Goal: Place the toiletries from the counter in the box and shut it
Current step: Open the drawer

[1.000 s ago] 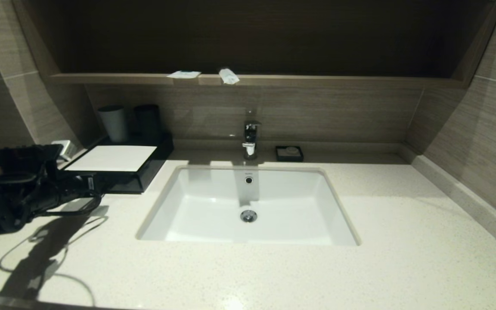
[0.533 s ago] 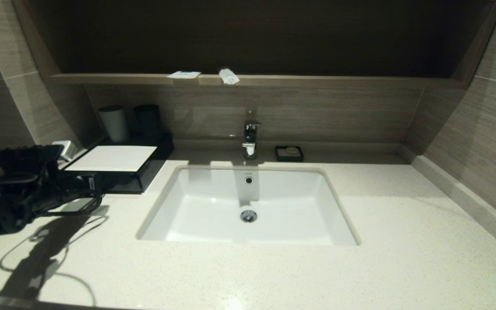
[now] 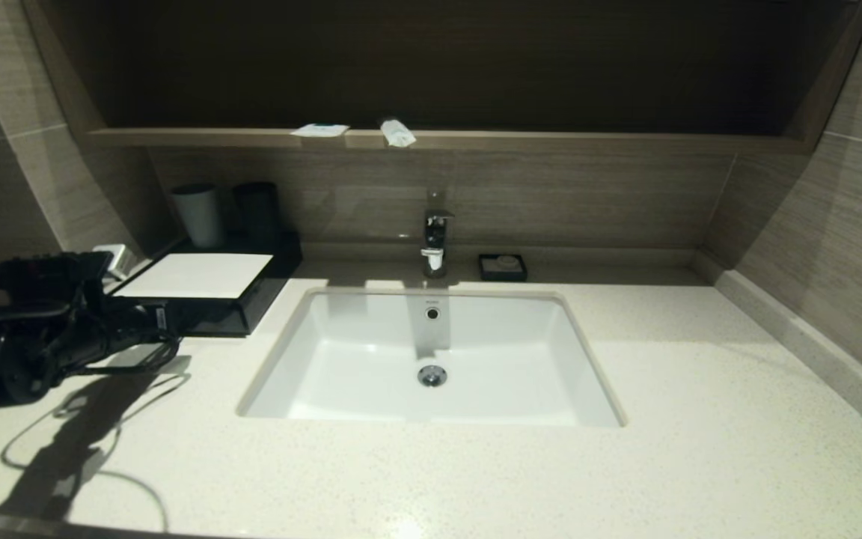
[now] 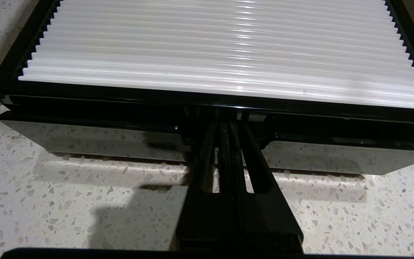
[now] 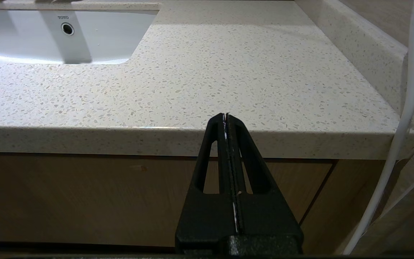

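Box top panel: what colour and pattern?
White with fine parallel ribs, inside a glossy black frame; clearest in the left wrist view.

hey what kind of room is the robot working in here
Most likely a hotel bathroom vanity: a white rectangular undermount sink with a chrome tap, speckled stone countertop, and small white wrapped toiletry packets on a wooden ledge.

The head camera is looking forward and down from above the desk, taking in the sink, the box at left and the ledge high at the back. The left wrist camera is sitting low and very near the box, facing its front over the left tool; both views are sharing that box and the speckled desk before it. The right wrist camera is looking from above and just beyond the desk's front edge, over the right tool, sharing the sink corner with the head view.
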Controlling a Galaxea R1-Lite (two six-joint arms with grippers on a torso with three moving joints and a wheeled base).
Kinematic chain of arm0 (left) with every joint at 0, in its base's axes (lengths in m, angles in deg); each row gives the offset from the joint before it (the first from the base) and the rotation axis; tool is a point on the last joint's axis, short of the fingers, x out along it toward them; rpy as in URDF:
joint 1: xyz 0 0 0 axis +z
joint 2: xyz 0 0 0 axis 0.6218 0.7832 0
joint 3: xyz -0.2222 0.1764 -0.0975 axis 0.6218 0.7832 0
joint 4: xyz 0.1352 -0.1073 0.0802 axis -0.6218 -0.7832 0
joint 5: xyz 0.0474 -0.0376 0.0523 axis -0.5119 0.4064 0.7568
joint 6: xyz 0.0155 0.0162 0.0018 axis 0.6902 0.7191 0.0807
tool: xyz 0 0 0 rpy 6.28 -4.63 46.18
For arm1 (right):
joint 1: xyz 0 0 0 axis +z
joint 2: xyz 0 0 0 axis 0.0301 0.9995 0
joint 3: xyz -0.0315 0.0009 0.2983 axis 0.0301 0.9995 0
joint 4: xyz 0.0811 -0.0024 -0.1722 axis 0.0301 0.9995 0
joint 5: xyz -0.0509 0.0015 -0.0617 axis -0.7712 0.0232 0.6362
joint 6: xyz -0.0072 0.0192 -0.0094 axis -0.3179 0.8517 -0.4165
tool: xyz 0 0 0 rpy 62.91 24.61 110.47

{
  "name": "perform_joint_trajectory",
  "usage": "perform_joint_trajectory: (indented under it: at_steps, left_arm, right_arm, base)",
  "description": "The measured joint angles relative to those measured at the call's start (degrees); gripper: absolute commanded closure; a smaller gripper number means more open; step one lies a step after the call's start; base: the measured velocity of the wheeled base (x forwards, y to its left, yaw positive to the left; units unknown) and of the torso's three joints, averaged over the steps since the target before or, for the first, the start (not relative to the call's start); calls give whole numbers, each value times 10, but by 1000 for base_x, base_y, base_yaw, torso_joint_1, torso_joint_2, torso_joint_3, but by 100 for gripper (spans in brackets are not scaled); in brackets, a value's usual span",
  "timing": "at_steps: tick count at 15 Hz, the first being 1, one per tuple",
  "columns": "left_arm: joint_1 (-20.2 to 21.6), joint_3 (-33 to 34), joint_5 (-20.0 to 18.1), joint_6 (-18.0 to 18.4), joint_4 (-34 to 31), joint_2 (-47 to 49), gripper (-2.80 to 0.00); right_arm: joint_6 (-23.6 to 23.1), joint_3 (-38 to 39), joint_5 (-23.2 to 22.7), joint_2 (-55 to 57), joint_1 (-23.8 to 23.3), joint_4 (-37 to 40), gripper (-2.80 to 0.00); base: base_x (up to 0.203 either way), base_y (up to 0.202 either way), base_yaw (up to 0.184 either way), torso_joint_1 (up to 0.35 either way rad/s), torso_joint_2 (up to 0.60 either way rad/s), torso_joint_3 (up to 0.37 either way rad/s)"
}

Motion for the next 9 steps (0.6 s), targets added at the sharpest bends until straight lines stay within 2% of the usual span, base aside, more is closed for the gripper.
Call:
perform_joint_trajectory:
  at_steps: [9]
  left_arm:
    - [0,-2,0,-1,-1,2,0]
  right_arm:
    - [0,0,0,0,0,0,0]
  base:
    - [0,0,0,0,0,0]
